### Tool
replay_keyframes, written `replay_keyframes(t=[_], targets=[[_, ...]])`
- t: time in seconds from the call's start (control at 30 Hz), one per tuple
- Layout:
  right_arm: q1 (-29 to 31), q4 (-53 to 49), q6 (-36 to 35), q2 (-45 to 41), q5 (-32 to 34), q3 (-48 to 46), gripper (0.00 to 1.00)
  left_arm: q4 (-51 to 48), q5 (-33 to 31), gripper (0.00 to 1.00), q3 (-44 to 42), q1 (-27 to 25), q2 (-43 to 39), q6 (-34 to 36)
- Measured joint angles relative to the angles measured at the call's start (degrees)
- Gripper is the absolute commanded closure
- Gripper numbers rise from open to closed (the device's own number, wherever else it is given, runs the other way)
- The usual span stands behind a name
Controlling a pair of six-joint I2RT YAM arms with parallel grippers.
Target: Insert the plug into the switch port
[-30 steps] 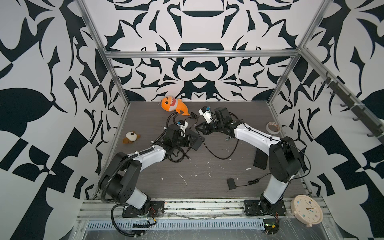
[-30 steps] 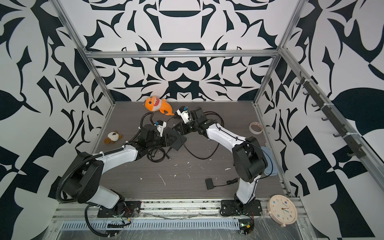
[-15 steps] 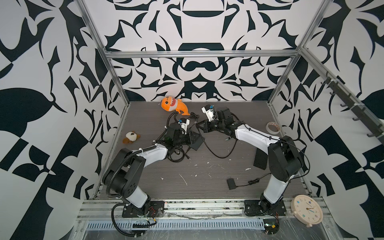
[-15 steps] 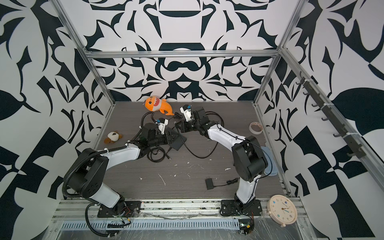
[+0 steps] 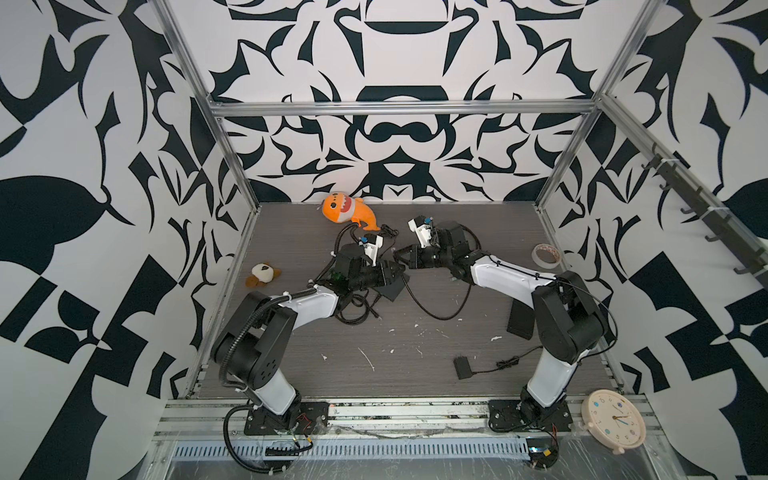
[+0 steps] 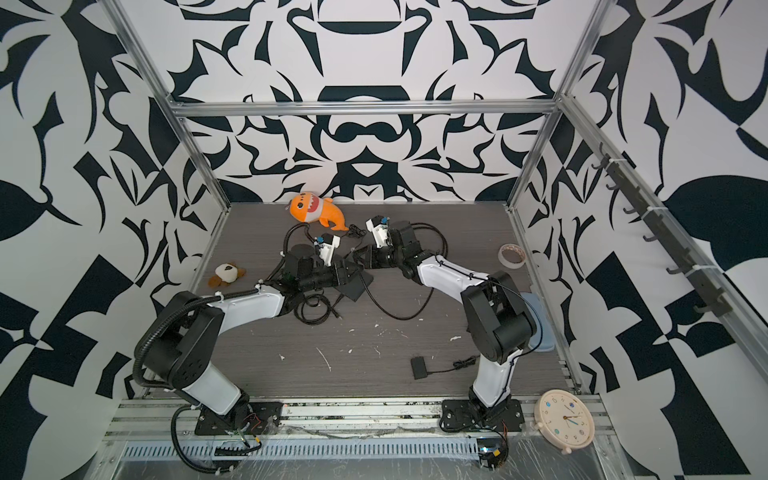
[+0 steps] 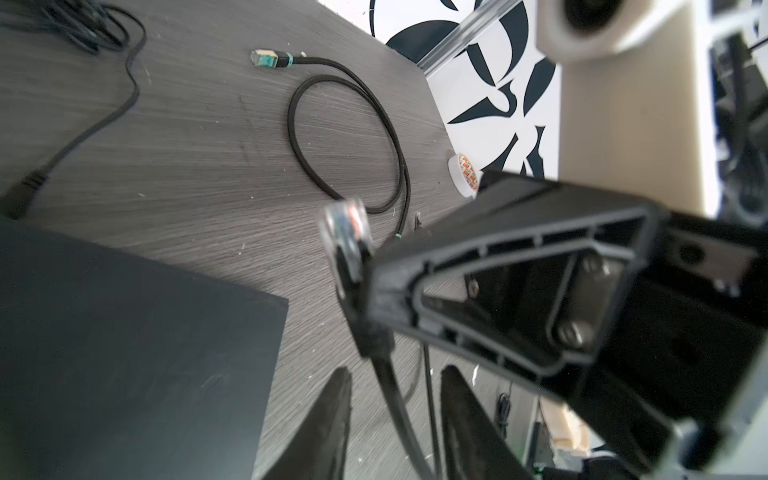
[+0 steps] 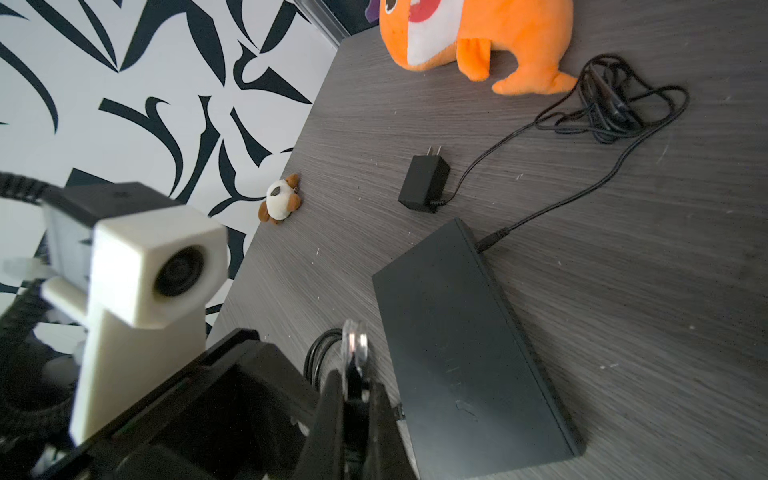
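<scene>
pinches the plug (image 8: 354, 343) by its black boot in the right hand (image 8: 354, 380), shut tight on it, with the clear tip poking out past the fingertips and held up off the tabletop (image 8: 623, 311). straddles the plug's cable (image 7: 392, 399) just behind with the left hand (image 7: 397, 374), parted to a narrow gap and, judging by the left wrist view, touching the cable on neither side. brings hand close to hand near the middle of the tabletop in both top views.

puts the switch (image 8: 469, 345), a flat black box lying on the tabletop, just beside the plug tip but apart from it. shows a thin power lead (image 8: 540, 208) plugged into one side near a corner, running off toward a tangle beside the orange plush shark (image 8: 478, 29). shows no port in any view; cannot tell which side carries them. farther out, leaves a second cable end with a teal plug (image 7: 266, 58), a tape roll (image 7: 465, 176) and a small brown plush (image 8: 280, 203) well clear of the work.

reads as the carry-and-align step: plug secured, insertion not yet begun. calls next for closing the left hand on the plug's cable and letting go with the right, then finding the port face, then turning the wrist to point the clear tip square into one opening, at port height and with the latch tab the right way, then pushing straight in. probably needs the right hand either to take up cable slack or to press down on the switch, to stop a light box from sliding under the push. worth minding the cable loop too, apt to drag the tip off line.
</scene>
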Motion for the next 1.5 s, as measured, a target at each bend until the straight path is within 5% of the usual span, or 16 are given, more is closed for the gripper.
replay_keyframes(t=[0.27,0.53,0.93,1.5], targets=[[-1.46,4.35,4.42,-2.1,-0.68,-3.41,0.9,1.29,1.05,1.0,0.92,0.0,1.18,-0.96],[-7.04,3.34,4.96,-7.63,-4.55,-6.71,0.63,-11.78,-1.6,1.0,8.24,-1.81,1.22,9.6],[-10.03,-9.05,4.52,-12.81,-4.57,-3.82,0.61,-30.05,-9.11,1.0,17.2,-5.9,4.39,28.04],[-6.99,-13.46,5.64,-4.68,-3.8,0.24,0.69,-36.11,-13.64,1.0,18.6,-8.57,4.7,36.02]])
